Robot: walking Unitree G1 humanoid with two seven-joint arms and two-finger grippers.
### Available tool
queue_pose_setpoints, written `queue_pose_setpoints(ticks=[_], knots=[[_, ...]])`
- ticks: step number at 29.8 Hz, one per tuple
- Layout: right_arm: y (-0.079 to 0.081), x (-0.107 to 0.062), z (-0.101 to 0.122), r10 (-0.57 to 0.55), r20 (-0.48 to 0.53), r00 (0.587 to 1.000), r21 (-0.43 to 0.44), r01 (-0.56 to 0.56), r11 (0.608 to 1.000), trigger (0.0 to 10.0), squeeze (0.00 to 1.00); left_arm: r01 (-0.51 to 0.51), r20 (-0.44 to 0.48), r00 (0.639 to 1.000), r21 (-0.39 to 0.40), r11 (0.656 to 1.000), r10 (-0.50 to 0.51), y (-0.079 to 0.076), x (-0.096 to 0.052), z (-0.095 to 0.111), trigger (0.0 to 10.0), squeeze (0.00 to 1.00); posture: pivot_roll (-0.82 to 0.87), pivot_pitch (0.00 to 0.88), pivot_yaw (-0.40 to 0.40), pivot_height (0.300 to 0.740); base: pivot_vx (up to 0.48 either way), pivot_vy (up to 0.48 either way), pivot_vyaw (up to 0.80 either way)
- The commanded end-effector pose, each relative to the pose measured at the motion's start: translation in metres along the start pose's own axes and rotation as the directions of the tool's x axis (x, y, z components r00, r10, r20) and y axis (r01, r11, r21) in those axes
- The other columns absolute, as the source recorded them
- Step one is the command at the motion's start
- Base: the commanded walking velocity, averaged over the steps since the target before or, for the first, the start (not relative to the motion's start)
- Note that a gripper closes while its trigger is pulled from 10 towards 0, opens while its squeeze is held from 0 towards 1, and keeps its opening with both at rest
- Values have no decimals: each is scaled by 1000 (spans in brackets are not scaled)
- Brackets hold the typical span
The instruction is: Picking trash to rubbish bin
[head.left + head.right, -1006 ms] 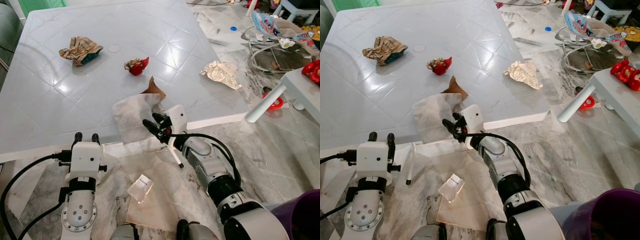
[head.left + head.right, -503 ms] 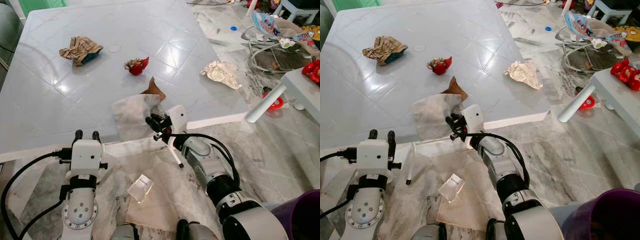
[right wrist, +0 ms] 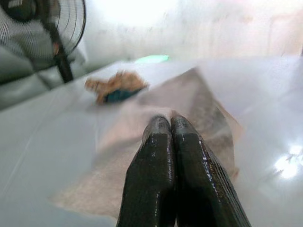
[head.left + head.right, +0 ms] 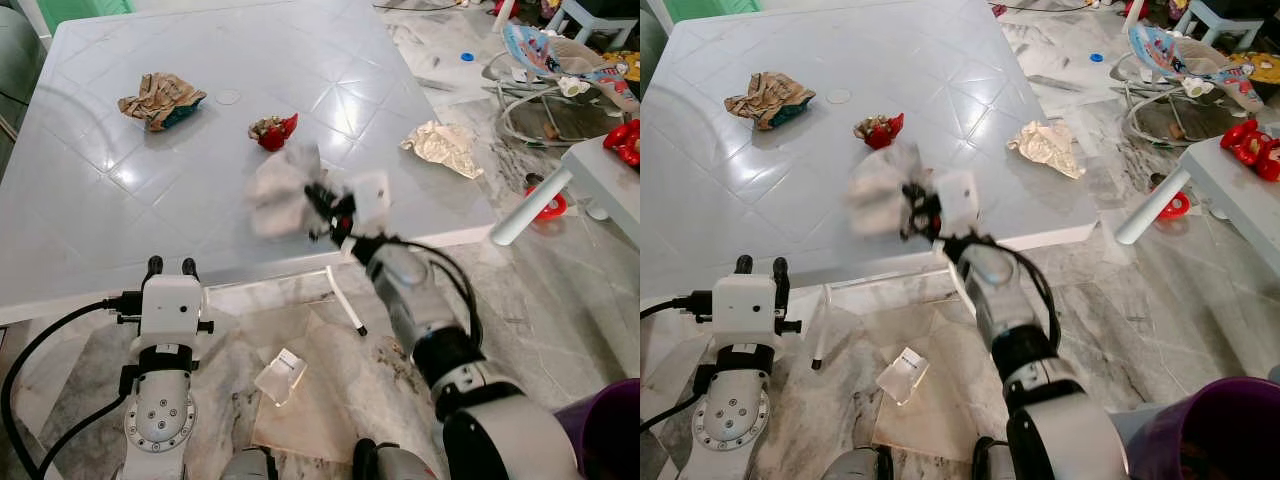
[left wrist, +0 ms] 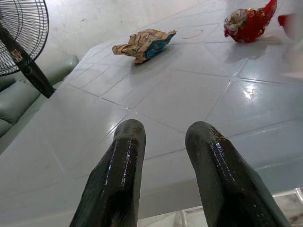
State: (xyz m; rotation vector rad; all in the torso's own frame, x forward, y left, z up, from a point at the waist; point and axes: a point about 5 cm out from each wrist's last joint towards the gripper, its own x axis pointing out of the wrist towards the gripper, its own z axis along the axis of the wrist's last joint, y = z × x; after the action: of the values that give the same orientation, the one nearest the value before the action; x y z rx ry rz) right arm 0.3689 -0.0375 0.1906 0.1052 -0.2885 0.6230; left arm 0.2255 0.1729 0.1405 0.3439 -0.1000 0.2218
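Right gripper clenched, fingertips pressed together on a pale sheet of paper trash, which hangs blurred from the tips above the near part of the white table. In the right wrist view the sheet spreads out just beyond the closed fingers, so the pinch looks to be at its near edge only. Judgement: a thin grip on a floppy sheet, so carry it smoothly, keep the pinch firm, and avoid dragging the loose end across the tabletop, where it could snag and pull free. Just past the gripper lies a red wrapper; farther out to its right a crumpled silver foil near the table edge; well beyond to its left a brown-and-teal wad. The purple bin sits low, behind and to the right of the gripper, so the arm must swing back toward the body. Left gripper hovers idle at the table's near edge, fingers parted and empty.
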Motion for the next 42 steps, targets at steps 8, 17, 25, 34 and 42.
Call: queue_pose_setpoints(ticks=[8,17,25,34,42], knots=[[-6,8,22,-46,89,995,-10,47,999,0,0,-15,4,1000,4,1000,15,0,5,-1,10000,0,139,158,-42,740,0,0,0],[-25,13,63,-136,236,962,-58,153,986,0,0,-57,48,997,22,998,56,1,21,3,10000,0,114,123,-33,740,0,0,0],[-34,13,77,-136,271,953,-88,165,982,0,0,-78,79,994,21,997,76,-3,36,8,10000,0,92,74,-26,740,0,0,0],[-49,-6,87,-172,295,940,-146,222,964,0,0,10,120,993,-73,997,-2,-15,55,16,10000,0,49,28,-4,740,0,0,0],[-59,-48,59,-247,205,947,-172,284,943,0,0,44,168,985,-100,994,-27,-29,66,28,10000,0,2,3,19,740,0,0,0]])
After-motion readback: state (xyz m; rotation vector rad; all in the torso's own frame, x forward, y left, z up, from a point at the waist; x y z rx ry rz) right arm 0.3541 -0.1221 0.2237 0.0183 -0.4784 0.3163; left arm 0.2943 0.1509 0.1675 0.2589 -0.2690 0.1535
